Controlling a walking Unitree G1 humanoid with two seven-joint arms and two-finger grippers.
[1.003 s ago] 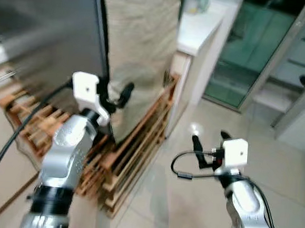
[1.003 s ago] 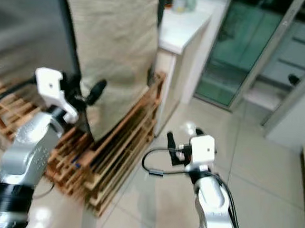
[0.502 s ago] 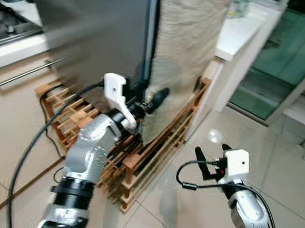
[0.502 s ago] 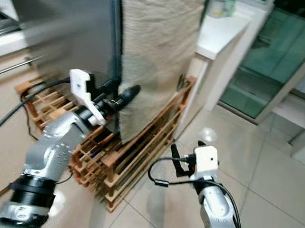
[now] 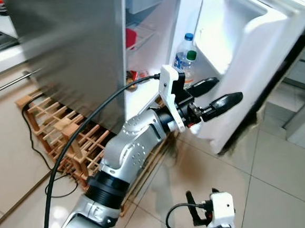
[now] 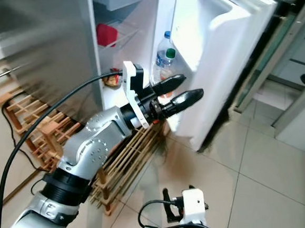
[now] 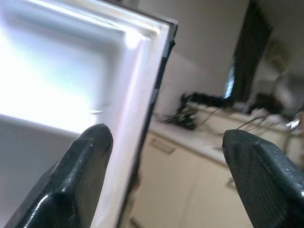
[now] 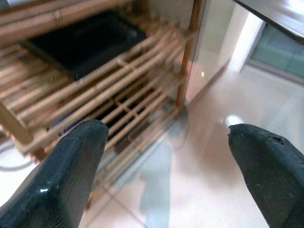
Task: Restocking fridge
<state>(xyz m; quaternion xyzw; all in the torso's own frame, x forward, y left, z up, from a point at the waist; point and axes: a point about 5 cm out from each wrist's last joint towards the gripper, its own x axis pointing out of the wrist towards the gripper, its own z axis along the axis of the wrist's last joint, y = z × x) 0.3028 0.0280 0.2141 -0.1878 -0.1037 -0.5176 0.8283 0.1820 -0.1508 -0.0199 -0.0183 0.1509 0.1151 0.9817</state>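
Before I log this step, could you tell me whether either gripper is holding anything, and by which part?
Nothing is held. The left gripper is open by the fridge door, with nothing between its fingers; the right gripper hangs open and empty.

Fridge (image 5: 68,39) outer side: brushed metal, dull sheen. Fridge door (image 5: 246,63) liner: white moulded plastic, smooth, glossy. Bottles (image 5: 184,56) in door: clear plastic w/ coloured caps. Rack (image 5: 60,138) under fridge: bare light wood slats, matt. Floor (image 5: 272,197): pale tiles, polished, reflective. Left gripper (image 5: 212,96) fingers: matt black, wide apart; arm silver metal, satin.

Tiled floor (image 5: 274,181), wooden rack (image 5: 56,133) standing on it
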